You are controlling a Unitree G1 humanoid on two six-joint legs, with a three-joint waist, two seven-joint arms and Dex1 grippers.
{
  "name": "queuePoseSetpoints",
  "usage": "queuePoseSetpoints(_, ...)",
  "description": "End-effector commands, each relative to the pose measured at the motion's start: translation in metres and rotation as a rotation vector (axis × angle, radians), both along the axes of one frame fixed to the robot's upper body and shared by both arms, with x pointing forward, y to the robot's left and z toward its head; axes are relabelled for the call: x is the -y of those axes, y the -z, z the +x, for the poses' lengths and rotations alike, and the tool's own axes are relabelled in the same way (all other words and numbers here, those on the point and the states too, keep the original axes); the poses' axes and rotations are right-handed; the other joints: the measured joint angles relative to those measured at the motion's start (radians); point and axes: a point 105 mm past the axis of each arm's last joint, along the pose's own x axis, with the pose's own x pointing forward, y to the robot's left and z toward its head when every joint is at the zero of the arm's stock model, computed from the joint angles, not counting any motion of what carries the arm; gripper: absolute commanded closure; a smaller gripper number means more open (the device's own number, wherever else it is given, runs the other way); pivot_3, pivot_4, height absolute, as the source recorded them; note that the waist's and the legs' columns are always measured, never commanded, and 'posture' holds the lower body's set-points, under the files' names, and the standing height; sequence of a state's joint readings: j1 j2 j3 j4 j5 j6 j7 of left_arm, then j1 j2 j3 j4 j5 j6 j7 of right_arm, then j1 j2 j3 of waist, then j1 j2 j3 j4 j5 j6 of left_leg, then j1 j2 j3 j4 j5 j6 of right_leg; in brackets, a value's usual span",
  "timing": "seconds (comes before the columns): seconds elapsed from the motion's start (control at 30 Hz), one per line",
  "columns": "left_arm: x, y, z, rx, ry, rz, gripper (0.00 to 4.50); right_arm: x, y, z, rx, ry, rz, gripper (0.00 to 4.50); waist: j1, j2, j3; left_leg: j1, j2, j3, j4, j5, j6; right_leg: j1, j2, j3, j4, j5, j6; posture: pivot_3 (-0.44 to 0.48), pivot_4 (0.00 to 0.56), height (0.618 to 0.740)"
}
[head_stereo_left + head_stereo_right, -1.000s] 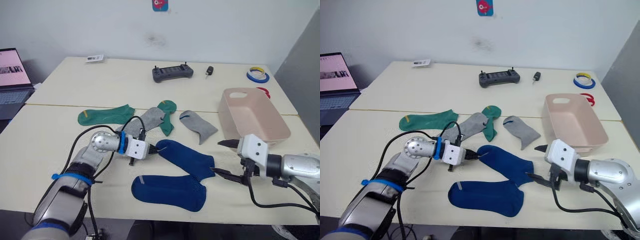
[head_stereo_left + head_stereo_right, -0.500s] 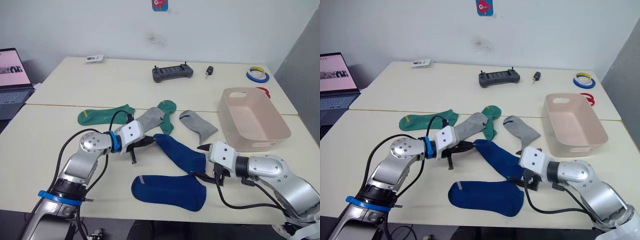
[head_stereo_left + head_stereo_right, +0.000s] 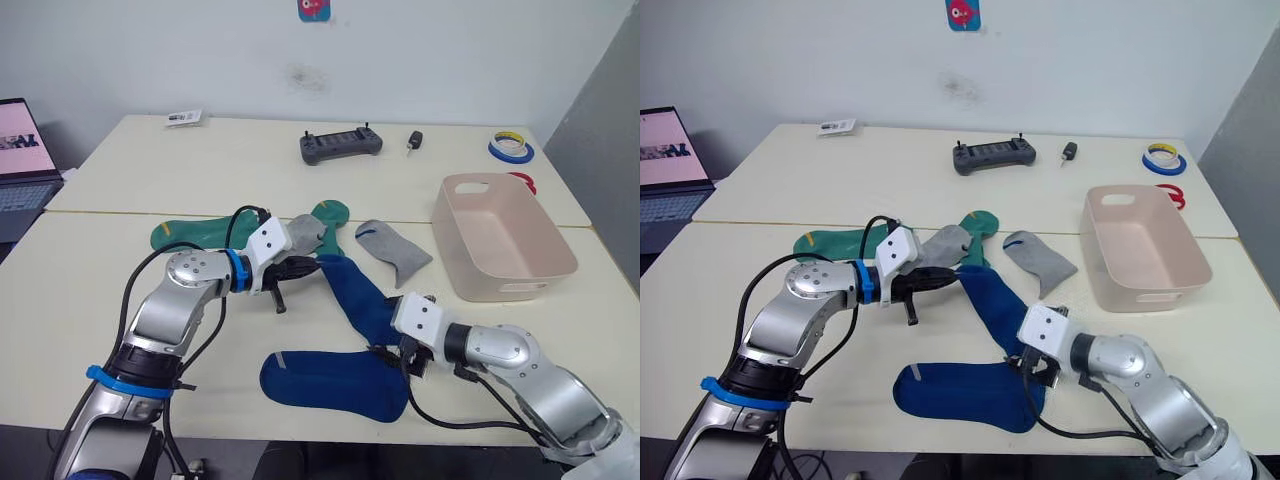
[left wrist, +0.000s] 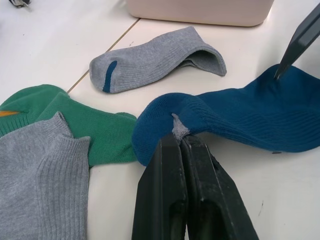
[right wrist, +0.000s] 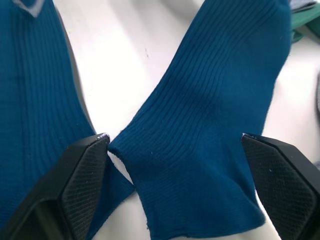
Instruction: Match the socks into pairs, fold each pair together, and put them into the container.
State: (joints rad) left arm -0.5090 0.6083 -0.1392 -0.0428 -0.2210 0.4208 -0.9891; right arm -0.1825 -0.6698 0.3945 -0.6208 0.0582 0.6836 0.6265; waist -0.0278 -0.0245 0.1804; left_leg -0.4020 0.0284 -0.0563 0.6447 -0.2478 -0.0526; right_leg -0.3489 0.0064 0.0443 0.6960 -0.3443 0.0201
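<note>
My left gripper [image 3: 306, 268] is shut on the toe end of a royal blue sock [image 3: 360, 295], and its fingertips [image 4: 176, 142] pinch the fabric just above the table. That sock stretches toward my right gripper [image 3: 398, 352], which is open with its fingers [image 5: 85, 172] on either side of the sock's cuff end [image 5: 210, 125]. The second blue sock [image 3: 335, 380] lies flat near the front edge. Two green socks [image 3: 195, 233] [image 3: 335, 215] and two grey socks [image 3: 300, 235] [image 3: 395, 250] lie behind. The pink container [image 3: 505, 285] stands at the right, empty.
A black controller [image 3: 342, 145] and a small black fob [image 3: 413, 141] lie at the back. Tape rolls [image 3: 512, 150] sit at the back right, with a red ring [image 3: 527, 183] behind the tub. A laptop [image 3: 20, 160] stands at the far left.
My left gripper has lifted the blue sock's toe end. My right gripper has moved left to the sock's cuff end, and the sock now lies stretched out.
</note>
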Motion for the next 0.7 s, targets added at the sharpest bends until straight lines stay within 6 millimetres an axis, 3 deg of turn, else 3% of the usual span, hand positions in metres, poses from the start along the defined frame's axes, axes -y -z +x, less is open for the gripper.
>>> queuePoseSetpoints(0.03,0.0019,-0.0124,0.0008,0.047,0.006,-0.005,4.46,-0.0027,-0.0084,0.0009,0.076,-0.004,-0.003,0.0,0.0,0.0,0.0,0.0,0.0,0.0,0.0,0.0,0.0,0.0,0.0,0.0,0.0,0.0,0.0,0.0,0.15,0.74)
queuePoseSetpoints(0.33,-0.0009,-0.0097,0.0028,0.041,-0.001,0.016,4.46,-0.0036,-0.0084,-0.0058,0.126,-0.044,-0.027,0.0,0.0,0.0,0.0,0.0,0.0,0.0,0.0,0.0,0.0,0.0,0.0,0.0,0.0,0.0,0.0,0.0,0.15,0.74)
queuePoseSetpoints(0.43,-0.0009,-0.0091,0.0026,0.039,0.001,0.018,4.5,-0.0049,-0.0074,-0.0029,0.127,-0.02,-0.018,0.61,0.0,0.0,0.0,0.0,0.0,0.0,0.0,0.0,0.0,0.0,0.0,0.0,0.0,0.0,0.0,0.0,0.15,0.74)
queuePoseSetpoints(0.7,-0.0032,-0.0063,0.0022,0.035,0.001,0.03,4.5,-0.0064,-0.0074,-0.0042,0.118,-0.017,-0.004,3.31,0.0,0.0,0.0,0.0,0.0,0.0,0.0,0.0,0.0,0.0,0.0,0.0,0.0,0.0,0.0,0.0,0.15,0.74)
